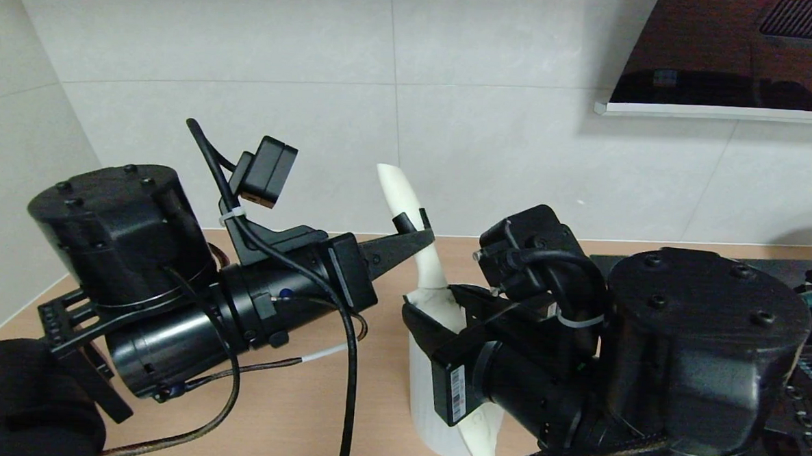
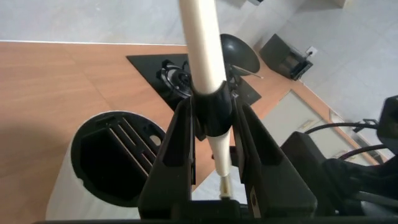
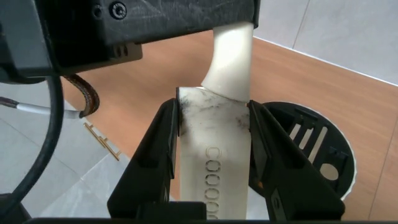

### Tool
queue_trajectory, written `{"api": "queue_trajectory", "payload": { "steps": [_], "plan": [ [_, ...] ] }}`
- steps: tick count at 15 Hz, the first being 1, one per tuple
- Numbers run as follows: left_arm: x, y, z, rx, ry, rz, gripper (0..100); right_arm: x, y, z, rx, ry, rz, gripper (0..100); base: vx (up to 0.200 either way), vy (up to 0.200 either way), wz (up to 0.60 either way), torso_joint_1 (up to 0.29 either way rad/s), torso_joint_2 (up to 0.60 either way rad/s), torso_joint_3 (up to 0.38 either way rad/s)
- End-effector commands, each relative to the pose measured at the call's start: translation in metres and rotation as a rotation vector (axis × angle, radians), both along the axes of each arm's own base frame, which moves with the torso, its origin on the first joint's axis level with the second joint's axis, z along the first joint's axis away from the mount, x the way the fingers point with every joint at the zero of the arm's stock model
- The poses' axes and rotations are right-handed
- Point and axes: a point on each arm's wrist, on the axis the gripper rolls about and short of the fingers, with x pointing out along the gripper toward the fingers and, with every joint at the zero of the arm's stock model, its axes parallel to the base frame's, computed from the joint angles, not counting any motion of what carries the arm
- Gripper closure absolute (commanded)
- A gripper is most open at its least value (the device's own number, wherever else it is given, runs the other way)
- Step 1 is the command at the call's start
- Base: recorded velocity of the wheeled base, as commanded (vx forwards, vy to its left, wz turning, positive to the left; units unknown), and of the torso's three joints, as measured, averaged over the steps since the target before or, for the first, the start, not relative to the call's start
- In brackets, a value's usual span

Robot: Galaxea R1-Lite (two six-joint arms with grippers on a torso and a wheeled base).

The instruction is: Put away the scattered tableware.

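So, both arms hold the same white knife [image 1: 395, 185] at once, up above the wooden tabletop [image 1: 289, 401]. The left pincer [image 1: 412, 236] is clamped on the thin handle, about halfway up, and the handle pokes up past it toward the tiled wall. In the left wrist view you can see that pincer [image 2: 211, 115] squeezing the handle [image 2: 202, 43] between both black fingers, no gap at all. The right pincer [image 1: 440, 308] sits lower and is closed on the wide flat part, where the row of little oval slots is; the right wrist view shows its fingers [image 3: 168, 137] tight against both edges of the blade [image 3: 214, 155], which has dark smudges near the neck. The knife stands roughly upright, leaning a bit, blade end down. Right under it is the white holder [image 1: 421, 393], a ribbed cylinder standing on the tabletop with a black slotted top [image 3: 317, 134]. The blade tip hangs down in front of the holder's wall, outside it, not in any slot; whether it touches the wall I can't tell. Further along the tabletop is a black stove [image 2: 168, 68] with a dark pan [image 2: 239, 53] on it.
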Motion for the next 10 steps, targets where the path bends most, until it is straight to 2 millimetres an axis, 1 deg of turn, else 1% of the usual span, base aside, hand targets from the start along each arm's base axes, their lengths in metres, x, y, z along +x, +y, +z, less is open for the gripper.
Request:
{"api": "queue_trajectory", "payload": {
  "steps": [1,2,6,7,9,10],
  "plan": [
    [-0.002,0.001,0.005,-0.013,-0.016,0.0,100,0.0,0.0,0.001,0.005,-0.002,-0.001,100,0.0,0.0,0.0,0.0,0.0,0.0],
    [-0.002,0.001,0.008,-0.032,-0.041,0.002,100,0.0,0.0,0.001,0.009,-0.006,-0.002,0,0.0,0.0,0.0,0.0,0.0,0.0],
    [-0.004,0.003,0.017,-0.063,-0.119,0.003,100,0.0,0.0,0.001,0.011,-0.004,-0.004,0,0.0,0.0,0.0,0.0,0.0,0.0],
    [-0.007,0.006,0.023,-0.065,-0.179,0.006,100,0.0,-0.002,0.004,0.022,-0.01,-0.009,0,0.0,0.0,0.0,0.0,0.0,0.0],
    [-0.01,0.009,0.029,-0.032,-0.266,0.025,100,0.002,-0.014,0.014,0.057,-0.036,-0.031,0,0.0,0.0,0.0,0.0,0.0,0.0],
    [-0.01,0.013,0.031,0.001,-0.319,0.044,100,0.007,-0.024,0.02,0.073,-0.048,-0.062,0,0.0,0.0,0.0,0.0,0.0,0.0]
  ]
}}
